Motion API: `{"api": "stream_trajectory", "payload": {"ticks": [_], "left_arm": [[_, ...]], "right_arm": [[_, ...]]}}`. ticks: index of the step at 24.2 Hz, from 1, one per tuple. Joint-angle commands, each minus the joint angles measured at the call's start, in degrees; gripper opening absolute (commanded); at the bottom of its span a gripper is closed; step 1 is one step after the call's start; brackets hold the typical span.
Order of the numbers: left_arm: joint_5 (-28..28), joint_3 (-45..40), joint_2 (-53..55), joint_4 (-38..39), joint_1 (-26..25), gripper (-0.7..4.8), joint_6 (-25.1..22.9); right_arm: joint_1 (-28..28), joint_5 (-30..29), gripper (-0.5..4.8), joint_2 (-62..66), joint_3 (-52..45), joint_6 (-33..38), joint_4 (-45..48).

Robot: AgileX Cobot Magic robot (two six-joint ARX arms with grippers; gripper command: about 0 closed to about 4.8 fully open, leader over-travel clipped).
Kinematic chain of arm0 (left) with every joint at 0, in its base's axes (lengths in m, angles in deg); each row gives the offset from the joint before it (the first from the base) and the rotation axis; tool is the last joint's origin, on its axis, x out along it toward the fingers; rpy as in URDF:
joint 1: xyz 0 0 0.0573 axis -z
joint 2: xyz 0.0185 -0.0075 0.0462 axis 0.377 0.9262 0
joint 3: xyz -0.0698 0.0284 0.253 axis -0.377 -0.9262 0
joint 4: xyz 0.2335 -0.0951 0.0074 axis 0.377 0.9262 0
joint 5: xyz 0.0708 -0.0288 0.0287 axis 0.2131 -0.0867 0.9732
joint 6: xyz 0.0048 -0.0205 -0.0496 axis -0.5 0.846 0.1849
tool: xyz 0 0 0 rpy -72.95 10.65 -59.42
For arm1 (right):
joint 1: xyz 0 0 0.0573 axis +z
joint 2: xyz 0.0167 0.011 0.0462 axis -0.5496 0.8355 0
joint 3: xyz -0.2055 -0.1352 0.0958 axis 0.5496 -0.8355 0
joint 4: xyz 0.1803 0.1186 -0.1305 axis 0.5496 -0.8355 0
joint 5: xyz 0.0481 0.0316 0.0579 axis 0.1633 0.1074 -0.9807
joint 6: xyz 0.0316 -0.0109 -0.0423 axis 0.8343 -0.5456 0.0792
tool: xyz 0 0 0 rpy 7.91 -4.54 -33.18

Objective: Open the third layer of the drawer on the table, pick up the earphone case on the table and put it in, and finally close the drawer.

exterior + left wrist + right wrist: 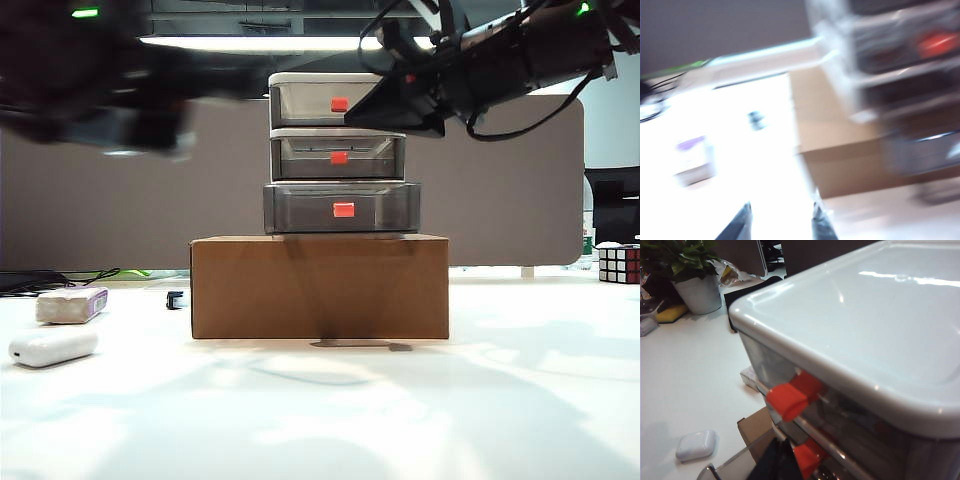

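The drawer (340,150) stands on a brown cardboard box. Its third layer (342,208) juts out a little past the two above; in the right wrist view its clear rim (735,460) shows pulled out. The white earphone case (52,347) lies on the table (400,420) at the front left, apart from both grippers, and is also seen as the case (696,445). My left gripper (781,220) is open and empty; it is a blur high at the left (150,130). My right gripper (782,442) is shut beside the top red handle, at the unit's upper front (362,114).
The cardboard box (320,285) sits mid-table. A whitish block with a purple edge (72,304) lies behind the case, a small dark object (175,299) beside it. A puzzle cube (620,264) is at the far right. A potted plant (690,270) stands beyond the drawer.
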Motion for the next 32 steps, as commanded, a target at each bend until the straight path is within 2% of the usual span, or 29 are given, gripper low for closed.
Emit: {"api": "stream_trajectory", "payload": {"ticks": [1,3,4,6,7,8,9,10,11,14,16,17,20,22,25,32], "left_arm": [[-1.5,-0.2,-9.2,19.9,-5.5,1.53,-1.8],[-2.4,-0.3,-13.6,22.6,-7.3,1.50,1.1],[-4.3,-0.5,-14.5,22.6,-8.6,1.42,1.0],[-15.6,-0.9,-15.1,22.9,-16.0,1.44,-2.9],[-28.5,-1.6,-14.8,22.3,-23.6,1.43,-5.4],[-35.0,-1.9,-14.4,21.2,-28.1,1.43,-6.0],[-42.8,-2.1,-13.6,19.6,-34.8,1.43,-6.5],[-46.4,-2.2,-13.4,18.9,-38.1,1.44,-7.2],[-54.1,-2.1,-12.5,16.6,-44.1,1.70,-9.2],[-67.1,-2.1,-10.2,12.6,-52.2,2.96,-10.3],[-71.5,-2.1,-7.0,10.9,-55.8,3.76,-10.3],[-72.0,-2.1,-5.5,10.8,-55.8,3.76,-10.6],[-76.8,-2.1,1.0,10.1,-55.6,3.77,-16.1],[-77.1,-2.1,4.5,9.6,-55.6,3.77,-17.3],[-77.2,-2.1,8.5,8.5,-55.6,3.72,-23.1],[-77.1,-2.1,12.9,5.9,-54.9,3.72,-24.7]], "right_arm": [[0.0,-0.7,-0.06,-1.8,0.4,0.2,-1.8],[0.0,-1.4,-0.06,-2.3,0.4,0.2,-2.5],[0.0,-1.4,-0.06,-2.5,0.4,0.2,-2.9],[0.0,-1.4,-0.06,-2.8,0.4,0.2,-3.8],[0.0,-2.5,-0.06,-3.0,0.4,0.2,-4.7],[0.0,-3.3,-0.06,-3.0,0.4,0.2,-5.1],[0.0,-3.5,-0.06,-3.1,0.4,0.2,-6.2],[0.0,-3.5,-0.06,-3.2,0.4,0.2,-6.8],[0.0,-3.7,-0.06,-3.2,0.4,0.2,-7.3],[0.0,-3.8,-0.06,-3.2,0.4,0.2,-8.0],[0.0,-3.8,-0.06,-3.2,0.3,0.2,-8.4],[0.0,-3.8,-0.06,-3.2,0.3,0.2,-8.5],[0.0,-3.8,-0.06,-3.2,0.4,0.1,-9.1],[0.0,-3.8,-0.06,-3.2,0.3,0.0,-9.8],[0.0,-3.8,-0.06,-3.2,0.3,-0.8,-11.1],[0.0,-3.7,-0.06,-3.2,0.3,-1.5,-11.4]]}}
